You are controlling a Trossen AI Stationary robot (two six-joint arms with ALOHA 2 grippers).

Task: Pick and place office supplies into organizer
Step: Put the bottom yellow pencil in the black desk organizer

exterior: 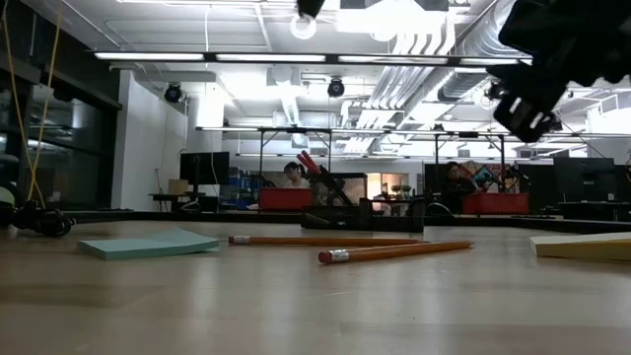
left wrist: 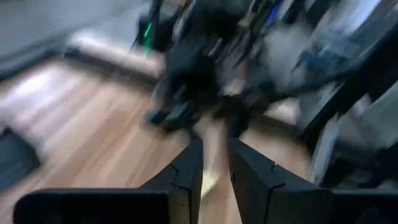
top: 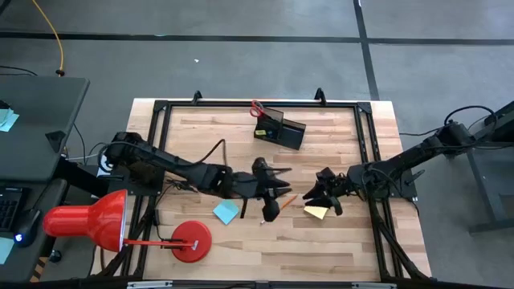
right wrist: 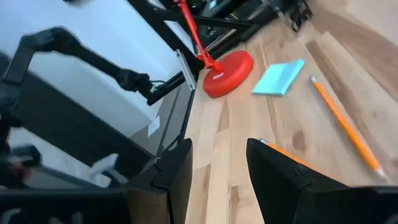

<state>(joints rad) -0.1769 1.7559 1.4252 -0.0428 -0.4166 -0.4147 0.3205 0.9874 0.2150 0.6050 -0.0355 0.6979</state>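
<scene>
Your left gripper [top: 277, 191] hangs mid-table above the two orange pencils [exterior: 394, 251], fingers [left wrist: 186, 177] a narrow gap apart, nothing visibly pinched. Your right gripper [top: 328, 193] hovers over the yellow sticky-note pad [top: 316, 212], fingers [right wrist: 177, 168] spread, empty. Blue pad [top: 227, 211] lies near the lamp base [top: 191, 239]. Organizer [top: 280, 128] sits at the far edge, red-handled scissors [top: 257, 109] in it.

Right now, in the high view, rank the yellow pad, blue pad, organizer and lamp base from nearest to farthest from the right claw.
From the right claw:
1. Yellow pad, just below it.
2. Organizer, toward the table's far edge.
3. Blue pad, past the left claw.
4. Lamp base, farthest left.
</scene>
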